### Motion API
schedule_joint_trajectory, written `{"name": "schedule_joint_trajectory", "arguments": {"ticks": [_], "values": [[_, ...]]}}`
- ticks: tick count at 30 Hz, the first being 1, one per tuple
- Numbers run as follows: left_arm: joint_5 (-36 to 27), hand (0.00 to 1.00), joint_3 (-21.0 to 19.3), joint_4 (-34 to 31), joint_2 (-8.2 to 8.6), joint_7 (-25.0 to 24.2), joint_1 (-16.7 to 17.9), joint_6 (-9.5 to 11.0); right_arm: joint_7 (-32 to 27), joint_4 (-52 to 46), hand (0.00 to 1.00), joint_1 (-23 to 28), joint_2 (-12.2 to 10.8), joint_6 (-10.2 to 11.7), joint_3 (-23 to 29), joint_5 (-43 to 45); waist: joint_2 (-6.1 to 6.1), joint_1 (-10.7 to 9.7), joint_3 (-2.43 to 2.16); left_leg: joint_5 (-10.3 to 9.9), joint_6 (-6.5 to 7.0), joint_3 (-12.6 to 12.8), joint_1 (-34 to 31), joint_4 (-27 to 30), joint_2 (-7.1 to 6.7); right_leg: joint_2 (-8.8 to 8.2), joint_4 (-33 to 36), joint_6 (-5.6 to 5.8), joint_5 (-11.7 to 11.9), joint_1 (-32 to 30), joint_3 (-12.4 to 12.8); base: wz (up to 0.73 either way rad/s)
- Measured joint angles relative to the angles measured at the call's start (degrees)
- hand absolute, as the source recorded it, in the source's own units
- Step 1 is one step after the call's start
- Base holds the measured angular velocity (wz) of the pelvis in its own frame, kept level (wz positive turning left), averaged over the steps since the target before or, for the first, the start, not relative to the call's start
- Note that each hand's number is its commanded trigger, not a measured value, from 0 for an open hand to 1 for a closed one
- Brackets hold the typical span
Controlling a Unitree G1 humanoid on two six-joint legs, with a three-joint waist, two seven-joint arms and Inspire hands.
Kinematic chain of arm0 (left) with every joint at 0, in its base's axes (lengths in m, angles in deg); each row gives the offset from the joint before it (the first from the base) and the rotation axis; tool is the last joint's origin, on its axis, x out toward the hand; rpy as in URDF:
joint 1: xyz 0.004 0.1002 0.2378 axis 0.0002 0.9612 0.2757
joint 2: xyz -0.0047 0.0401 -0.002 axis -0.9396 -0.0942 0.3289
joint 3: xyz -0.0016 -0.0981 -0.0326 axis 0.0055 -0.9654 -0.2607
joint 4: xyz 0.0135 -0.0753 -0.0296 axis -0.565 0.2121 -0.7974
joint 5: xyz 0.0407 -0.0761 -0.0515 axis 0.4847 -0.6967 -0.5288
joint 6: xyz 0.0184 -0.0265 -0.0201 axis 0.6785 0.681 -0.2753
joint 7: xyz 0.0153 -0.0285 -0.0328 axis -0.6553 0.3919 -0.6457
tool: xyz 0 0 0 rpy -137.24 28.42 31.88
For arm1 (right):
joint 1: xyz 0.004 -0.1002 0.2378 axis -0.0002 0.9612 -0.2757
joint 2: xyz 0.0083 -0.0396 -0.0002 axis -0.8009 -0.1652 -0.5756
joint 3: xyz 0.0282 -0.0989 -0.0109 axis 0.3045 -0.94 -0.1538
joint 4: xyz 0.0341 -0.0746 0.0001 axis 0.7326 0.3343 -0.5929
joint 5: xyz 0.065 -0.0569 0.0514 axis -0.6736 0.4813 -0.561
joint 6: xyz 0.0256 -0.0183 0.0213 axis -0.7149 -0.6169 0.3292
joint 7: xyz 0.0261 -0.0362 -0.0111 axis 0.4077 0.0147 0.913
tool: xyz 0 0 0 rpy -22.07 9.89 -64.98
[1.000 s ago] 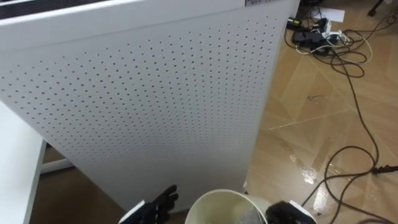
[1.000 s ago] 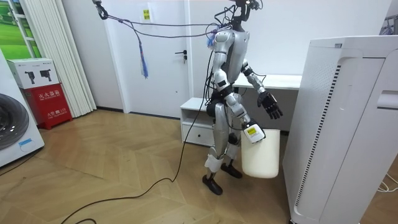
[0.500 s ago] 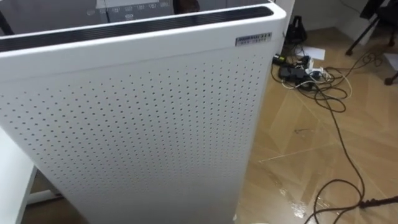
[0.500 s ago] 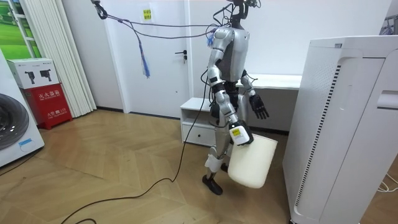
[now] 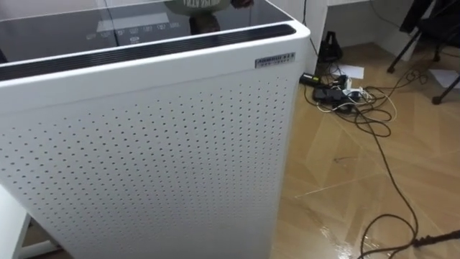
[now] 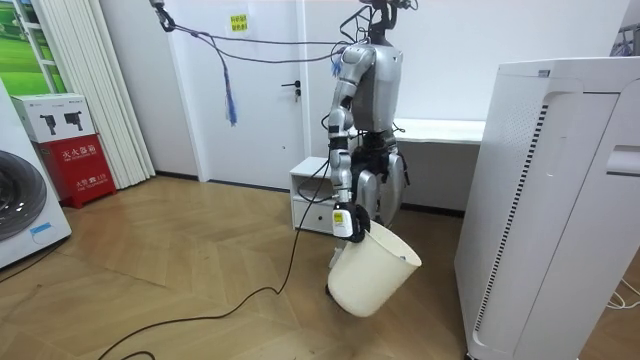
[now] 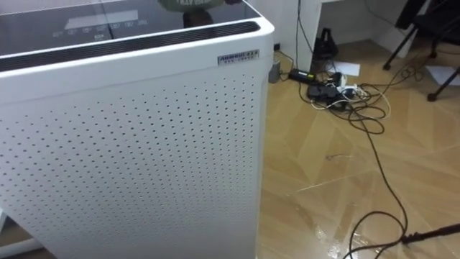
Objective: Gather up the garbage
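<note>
Rim of the tilted cream plastic bin (image 6: pixel 372 278) hangs clamped in our right robot hand (image 6: pixel 342 222), near the tall white perforated unit (image 5: pixel 144 158).

Head stereo eyes look down, close on the white perforated unit (image 5: pixel 144 165); room view, metres off, shares that unit.

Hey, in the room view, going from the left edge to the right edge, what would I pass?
From the left: washing machine → red box → door → cream bin, hanging tilted from the robot's right hand → tall white perforated cabinet.
</note>
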Motion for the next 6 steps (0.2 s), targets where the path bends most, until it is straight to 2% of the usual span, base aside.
{"name": "schedule_joint_trajectory", "arguments": {"ticks": [2,6], "values": [[-0.23,0.00,-0.91,0.11,0.92,0.73,-0.05,-1.24,-0.01,2.09,1.00,-0.58,-0.45,-1.02,0.89,-1.34,-0.30,0.03,0.00,-0.08,0.03,-0.16,0.37,0.03,-0.10,0.02,-0.61,0.05,-0.03,0.82,-0.05,0.02],[-0.26,0.00,-1.17,0.26,1.68,0.78,-0.06,-3.39,-0.01,2.70,1.00,-0.66,-1.27,-2.82,2.06,-3.63,-0.79,0.12,0.00,-0.64,0.02,-0.43,0.61,0.77,-0.11,0.17,-0.76,0.19,-0.21,1.74,-0.01,0.03]]}}
